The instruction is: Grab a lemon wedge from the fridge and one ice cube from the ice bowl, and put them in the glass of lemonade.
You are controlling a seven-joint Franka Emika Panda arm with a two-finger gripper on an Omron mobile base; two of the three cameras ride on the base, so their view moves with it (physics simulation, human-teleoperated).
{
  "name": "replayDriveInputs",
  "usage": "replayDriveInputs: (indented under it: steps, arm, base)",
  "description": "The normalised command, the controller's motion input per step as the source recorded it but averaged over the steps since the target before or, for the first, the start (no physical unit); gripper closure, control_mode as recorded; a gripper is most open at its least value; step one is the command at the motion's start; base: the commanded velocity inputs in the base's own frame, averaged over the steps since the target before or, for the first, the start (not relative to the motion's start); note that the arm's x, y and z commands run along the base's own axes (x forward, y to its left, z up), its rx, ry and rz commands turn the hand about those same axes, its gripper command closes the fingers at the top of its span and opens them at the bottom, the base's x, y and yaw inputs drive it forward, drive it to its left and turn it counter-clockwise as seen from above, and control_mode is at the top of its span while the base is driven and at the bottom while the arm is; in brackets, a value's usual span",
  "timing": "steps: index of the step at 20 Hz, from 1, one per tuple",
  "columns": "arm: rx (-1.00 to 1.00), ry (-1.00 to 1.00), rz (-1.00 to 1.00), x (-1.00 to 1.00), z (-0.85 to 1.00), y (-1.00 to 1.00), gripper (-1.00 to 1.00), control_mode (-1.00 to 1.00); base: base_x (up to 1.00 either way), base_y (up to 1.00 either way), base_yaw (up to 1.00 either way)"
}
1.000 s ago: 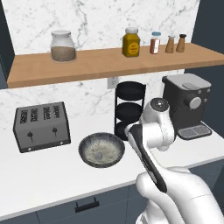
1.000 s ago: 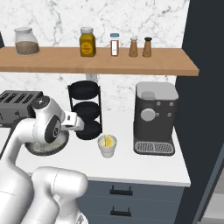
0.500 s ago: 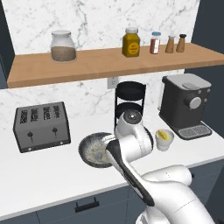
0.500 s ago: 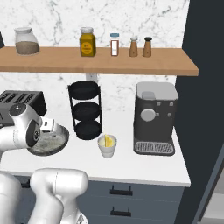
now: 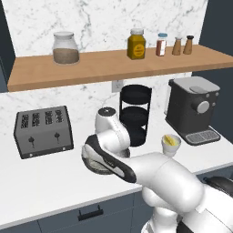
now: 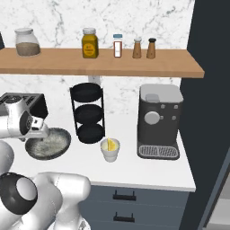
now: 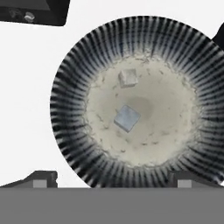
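The ice bowl point(image 7: 70, 109) lies right under my hand, dark and speckled with a pale inside. Two ice cubes rest in it: one near the middle point(image 7: 127, 117), a smaller one point(image 7: 128, 78) further up. My gripper point(image 7: 114, 180) hangs open above the bowl's near rim, its fingertips point(image 7: 43, 177) wide apart and holding nothing. The arm covers most of the ice bowl point(image 5: 92, 162) in the left base view; the ice bowl point(image 6: 48, 143) shows almost whole from the right. The glass of lemonade point(image 6: 110, 150) stands to its right with the lemon wedge point(image 6: 109, 144) in it. The same glass of lemonade point(image 5: 171, 144) appears beside the arm.
A toaster point(image 5: 43, 131) stands left of the bowl, a black tiered rack point(image 6: 89, 113) behind it, and a coffee machine point(image 6: 159, 121) right of the cup. A wooden shelf point(image 5: 113, 61) with jars runs overhead. A tall dark panel point(image 6: 211, 112) closes the right side.
The arm has swung left and down from near the rack and cup to over the ice bowl. The cup and the wedge in it have not moved.
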Motion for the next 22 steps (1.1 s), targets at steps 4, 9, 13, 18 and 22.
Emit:
replayDriveInputs:
  steps: [4, 9, 13, 18, 22]
  arm:
    - [-0.06, -0.1, -0.13, 0.05, -0.5, 0.12, -1.0, -1.0]
    - [0.11, 0.01, -0.38, 0.12, -0.49, -0.15, -1.0, -1.0]
    - [0.26, 0.1, -0.31, 0.2, -0.24, -0.25, -1.0, -1.0]
    - [-0.01, 0.06, -0.01, 0.2, -0.14, 0.0, -1.0, -1.0]
    - [-0.03, 0.07, -0.01, 0.34, -0.43, 0.0, -1.0, -1.0]
  base:
    - [0.0, 0.0, 0.0]
    - [0.0, 0.0, 0.0]
    - [0.0, 0.0, 0.0]
    - [0.0, 0.0, 0.0]
    - [0.0, 0.0, 0.0]
